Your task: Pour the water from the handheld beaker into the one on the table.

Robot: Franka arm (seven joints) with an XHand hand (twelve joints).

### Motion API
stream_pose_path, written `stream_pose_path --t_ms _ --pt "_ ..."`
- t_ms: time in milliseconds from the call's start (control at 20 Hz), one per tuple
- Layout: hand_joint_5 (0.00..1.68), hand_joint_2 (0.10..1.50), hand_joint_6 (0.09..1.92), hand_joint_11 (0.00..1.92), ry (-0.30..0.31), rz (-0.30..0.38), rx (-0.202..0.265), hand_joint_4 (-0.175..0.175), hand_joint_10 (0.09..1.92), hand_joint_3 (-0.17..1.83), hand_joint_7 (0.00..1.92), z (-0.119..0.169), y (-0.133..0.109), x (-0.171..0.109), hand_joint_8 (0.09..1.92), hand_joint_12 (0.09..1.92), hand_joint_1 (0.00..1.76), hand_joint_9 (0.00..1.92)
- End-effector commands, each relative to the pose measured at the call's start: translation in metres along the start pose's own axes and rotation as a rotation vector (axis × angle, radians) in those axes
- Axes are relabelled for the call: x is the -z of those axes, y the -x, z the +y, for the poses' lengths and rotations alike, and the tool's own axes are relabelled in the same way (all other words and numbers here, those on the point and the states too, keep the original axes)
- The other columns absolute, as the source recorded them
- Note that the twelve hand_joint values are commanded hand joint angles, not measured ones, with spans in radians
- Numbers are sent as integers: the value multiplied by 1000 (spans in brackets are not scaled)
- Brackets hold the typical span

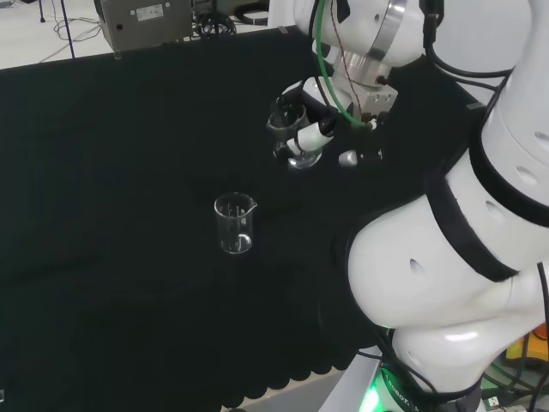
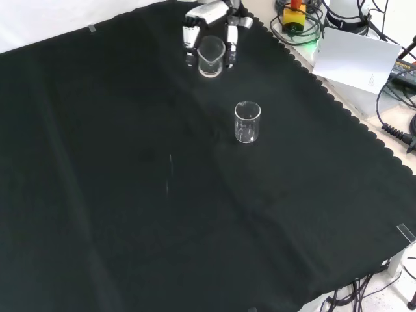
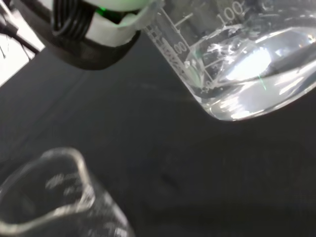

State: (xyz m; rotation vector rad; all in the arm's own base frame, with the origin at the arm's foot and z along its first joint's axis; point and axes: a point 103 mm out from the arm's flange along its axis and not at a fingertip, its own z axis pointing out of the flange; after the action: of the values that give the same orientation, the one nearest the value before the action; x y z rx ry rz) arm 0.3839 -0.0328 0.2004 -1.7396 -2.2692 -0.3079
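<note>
We see the hand [image 2: 209, 26] curled round the held beaker [image 2: 211, 56], lifted above the cloth [image 2: 97, 195] with its water still inside. The table beaker [image 2: 247, 122] stands apart below it, apparently empty; the pour remains.

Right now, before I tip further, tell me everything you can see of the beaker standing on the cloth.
The beaker on the cloth is small, clear glass or plastic, cylindrical, with a pour spout at its rim and faint printed markings. It stands upright on the black cloth, apart from everything, and looks empty. In the front view it sits below and right of the hand, untouched.
</note>
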Motion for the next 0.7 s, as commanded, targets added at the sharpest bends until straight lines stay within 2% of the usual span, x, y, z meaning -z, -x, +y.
stream_pose_path --t_ms 50,300,700 --pt "1415 1031 242 1420 -71 -98 49 -175 87 -175 1468 -17 -27 -12 215 636 1316 1752" --pt "1415 1031 242 1420 -114 -172 48 -175 87 -175 1467 -20 -43 -25 215 633 1316 1753" --pt "1414 1031 242 1412 -251 -305 54 -175 87 -175 1467 -10 -60 -37 217 625 1316 1758"
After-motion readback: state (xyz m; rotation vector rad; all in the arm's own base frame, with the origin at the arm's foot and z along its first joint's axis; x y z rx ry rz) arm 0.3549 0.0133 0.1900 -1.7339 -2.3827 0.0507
